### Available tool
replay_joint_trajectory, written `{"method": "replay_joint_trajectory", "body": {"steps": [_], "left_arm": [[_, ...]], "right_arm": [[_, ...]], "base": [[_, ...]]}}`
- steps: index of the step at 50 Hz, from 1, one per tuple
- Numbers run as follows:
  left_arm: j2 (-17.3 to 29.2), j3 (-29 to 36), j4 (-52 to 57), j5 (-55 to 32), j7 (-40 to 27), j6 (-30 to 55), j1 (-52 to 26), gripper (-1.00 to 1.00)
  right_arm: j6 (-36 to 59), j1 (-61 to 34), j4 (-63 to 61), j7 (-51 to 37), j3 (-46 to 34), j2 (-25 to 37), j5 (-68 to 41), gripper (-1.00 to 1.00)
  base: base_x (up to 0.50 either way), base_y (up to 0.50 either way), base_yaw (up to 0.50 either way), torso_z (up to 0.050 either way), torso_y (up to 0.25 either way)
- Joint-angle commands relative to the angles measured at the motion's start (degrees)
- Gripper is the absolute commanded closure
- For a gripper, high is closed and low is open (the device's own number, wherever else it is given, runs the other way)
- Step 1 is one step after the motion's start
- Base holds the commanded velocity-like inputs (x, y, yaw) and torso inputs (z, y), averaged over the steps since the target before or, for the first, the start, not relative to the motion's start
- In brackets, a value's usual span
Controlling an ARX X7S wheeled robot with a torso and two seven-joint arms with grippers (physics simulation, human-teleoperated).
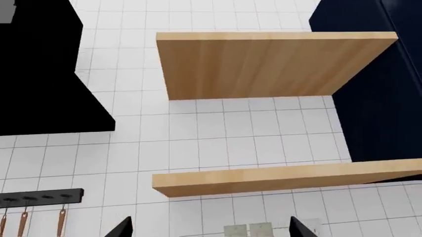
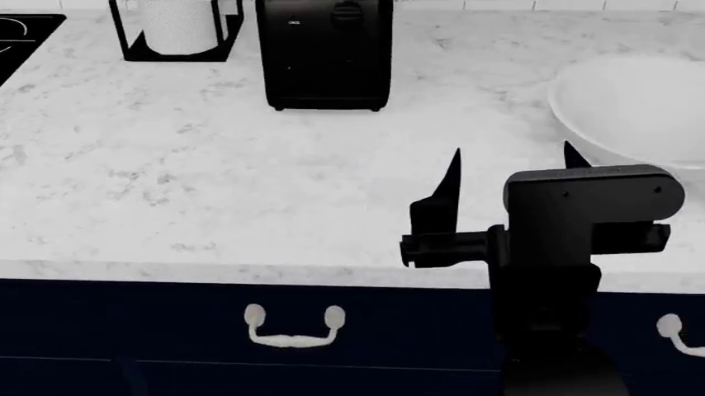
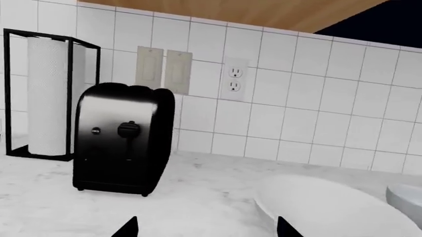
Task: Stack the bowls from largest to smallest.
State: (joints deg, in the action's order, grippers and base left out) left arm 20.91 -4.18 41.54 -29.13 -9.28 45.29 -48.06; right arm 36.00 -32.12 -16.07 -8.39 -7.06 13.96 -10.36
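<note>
The wide shallow white bowl (image 2: 639, 103) sits on the marble counter (image 2: 165, 190) at the right, cut off by the head view's edge. My right gripper (image 2: 513, 169) hovers over the counter's front part, just left of and in front of that bowl, open and empty. In the right wrist view the white bowl (image 3: 329, 207) lies ahead of the right gripper (image 3: 207, 228), with a sliver of the pale grey-blue bowl (image 3: 408, 197) beyond it at the frame's edge. The small deep bowl is out of the head view. My left gripper (image 1: 211, 228) is open, facing the tiled wall.
A black toaster (image 2: 327, 54) and a paper-towel holder (image 2: 177, 29) stand at the counter's back. A stovetop corner (image 2: 16, 37) shows far left. Navy drawers with a handle (image 2: 292, 326) run below the counter edge. Wooden shelves (image 1: 264, 64) and a utensil rail (image 1: 39, 197) hang on the wall.
</note>
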Motion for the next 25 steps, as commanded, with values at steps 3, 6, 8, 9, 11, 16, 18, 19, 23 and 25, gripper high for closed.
{"method": "replay_joint_trajectory", "body": {"steps": [3, 6, 8, 9, 11, 16, 18, 19, 23, 25], "left_arm": [[0.23, -0.38, 0.19, -0.64, -0.34, -0.04, 0.11, -1.0], [0.27, -0.4, 0.4, -0.82, -0.5, 0.12, 0.15, -1.0], [0.28, -0.4, 0.47, -0.94, -0.6, 0.22, 0.1, -1.0], [0.28, -0.4, 0.56, -1.04, -0.68, 0.34, 0.06, -1.0], [0.35, -0.36, 0.63, -1.1, -0.73, 0.4, 0.09, -1.0], [0.48, -0.39, 0.57, -1.24, -0.84, 0.39, 0.04, -1.0], [0.51, -0.25, 0.54, -1.23, -0.89, 0.38, -0.06, -1.0], [0.5, -0.24, 0.51, -1.24, -0.9, 0.32, -0.05, -1.0], [0.48, -0.15, 0.36, -1.18, -0.92, -0.02, 0.17, -1.0], [0.53, -0.18, 0.24, -1.2, -0.84, -0.23, 0.24, -1.0]], "right_arm": [[0.49, 0.05, -0.61, -0.34, -0.28, 0.34, -0.28, -1.0], [0.8, 0.14, -1.08, -0.46, -0.22, 0.42, -0.45, -1.0], [0.85, 0.21, -1.15, -0.53, -0.3, 0.49, -0.45, -1.0], [0.83, 0.24, -1.16, -0.52, -0.3, 0.5, -0.51, -1.0], [0.87, 0.23, -1.2, -0.56, -0.32, 0.54, -0.57, -1.0], [0.54, 0.19, -0.84, -0.58, -0.41, 0.56, -0.7, -1.0], [0.61, 0.13, -0.87, -0.6, -0.44, 0.62, -0.77, -1.0], [0.63, 0.12, -0.9, -0.63, -0.45, 0.64, -0.78, -1.0], [0.71, 0.1, -0.93, -0.68, -0.53, 0.76, -0.87, -1.0], [0.61, 0.14, -0.84, -0.72, -0.58, 0.81, -0.87, -1.0]], "base": [[0.0, -0.5, 0.0, 0.0, 0.0], [0.0, -0.5, 0.0, 0.0, 0.0], [0.0, -0.5, 0.0, 0.0, 0.0], [0.0, -0.5, 0.0, 0.0, 0.0], [0.0, -0.5, 0.0, 0.0, 0.0], [0.0, -0.5, 0.0, 0.0, 0.0], [0.0, -0.5, 0.0, 0.0, 0.0], [0.0, -0.5, 0.0, 0.0, 0.0], [0.0, -0.5, 0.0, 0.0, 0.0], [0.0, -0.5, 0.0, 0.0, 0.0]]}}
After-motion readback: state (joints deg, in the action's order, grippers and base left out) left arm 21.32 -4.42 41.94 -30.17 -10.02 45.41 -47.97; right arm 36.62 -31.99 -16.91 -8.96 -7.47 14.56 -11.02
